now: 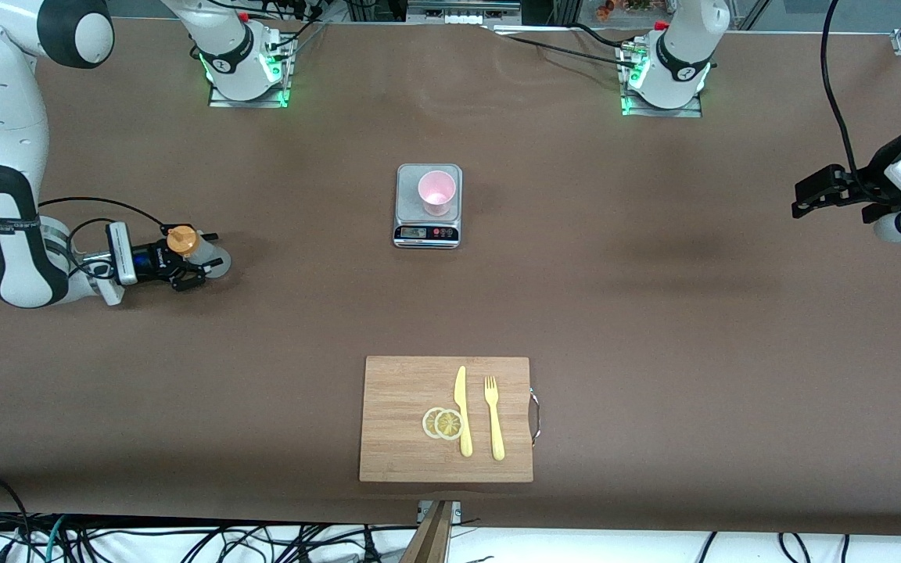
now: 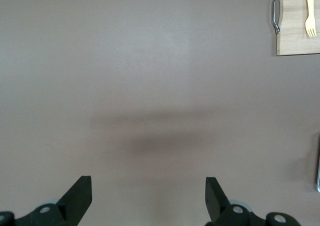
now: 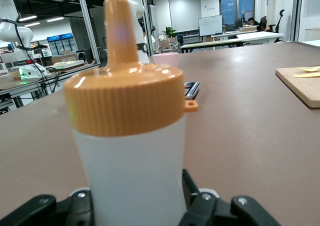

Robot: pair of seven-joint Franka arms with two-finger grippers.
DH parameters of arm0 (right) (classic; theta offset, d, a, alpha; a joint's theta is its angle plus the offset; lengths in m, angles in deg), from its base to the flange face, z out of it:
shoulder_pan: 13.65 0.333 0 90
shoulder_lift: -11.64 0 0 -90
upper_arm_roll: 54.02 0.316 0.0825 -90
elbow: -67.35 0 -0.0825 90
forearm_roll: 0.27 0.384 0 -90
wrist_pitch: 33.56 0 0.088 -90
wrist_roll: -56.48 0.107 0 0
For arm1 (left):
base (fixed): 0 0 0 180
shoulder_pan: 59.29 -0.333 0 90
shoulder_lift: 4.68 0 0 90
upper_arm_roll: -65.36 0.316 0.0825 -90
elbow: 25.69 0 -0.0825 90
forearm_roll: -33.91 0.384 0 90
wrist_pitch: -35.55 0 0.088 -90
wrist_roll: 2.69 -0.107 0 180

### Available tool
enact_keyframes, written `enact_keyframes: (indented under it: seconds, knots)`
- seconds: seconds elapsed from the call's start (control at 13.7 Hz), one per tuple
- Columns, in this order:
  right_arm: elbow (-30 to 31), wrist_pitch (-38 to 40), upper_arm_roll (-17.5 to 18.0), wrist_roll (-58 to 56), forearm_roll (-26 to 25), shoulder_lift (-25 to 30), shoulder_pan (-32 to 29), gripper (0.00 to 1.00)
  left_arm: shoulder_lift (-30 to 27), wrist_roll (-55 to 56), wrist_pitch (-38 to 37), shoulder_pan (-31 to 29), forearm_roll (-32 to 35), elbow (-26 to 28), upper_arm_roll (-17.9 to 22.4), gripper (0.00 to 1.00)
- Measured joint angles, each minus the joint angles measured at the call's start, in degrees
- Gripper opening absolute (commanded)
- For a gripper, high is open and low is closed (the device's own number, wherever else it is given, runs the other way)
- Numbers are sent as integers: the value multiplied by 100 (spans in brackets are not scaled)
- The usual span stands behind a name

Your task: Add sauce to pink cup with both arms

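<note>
Front view, centre, upper half: small pale pink plastic cup (image 1: pixel 436 192) stands upright on a grey digital kitchen scale (image 1: pixel 407 205). The scale's display and button markings are too small to read.

Mid-height at the right arm's end of the brown table (image 1: pixel 654 313): translucent whitish squeeze bottle of sauce with orange nozzle cap (image 1: pixel 184 242) stands upright, well apart from the cup. The right gripper (image 1: pixel 196 259) sits low around its body. Whether it has hold of the bottle cannot be told. No label visible on the bottle in the right wrist view (image 3: pixel 130 161).

Left gripper (image 1: pixel 802 199), mid-height at the left arm's end, waits over bare table with fingers (image 2: pixel 80 196) spread wide and nothing between them.

Lower centre: bamboo cutting board (image 1: pixel 396 422) carrying a yellow plastic knife (image 1: pixel 462 410), a yellow fork (image 1: pixel 493 418) and two lemon slices (image 1: pixel 443 423).
</note>
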Motion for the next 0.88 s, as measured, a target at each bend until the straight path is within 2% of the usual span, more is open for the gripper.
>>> enact_keyframes:
  seconds: [0.22, 0.36, 0.58, 0.88]
  knots:
    - [-143, 10, -204, 11, -147, 12, -5, 100, 0, 0, 0, 0, 0, 0, 0, 100]
    - [-348, -5, -375, 114, -488, 79, -8, 100, 1, 0, 0, 0, 0, 0, 0, 100]
    - [-552, -346, -509, 794, -1389, 528, -7, 100, 2, 0, 0, 0, 0, 0, 0, 100]
    - [-544, -918, -471, 2810, -2628, 1642, 327, 100, 3, 0, 0, 0, 0, 0, 0, 100]
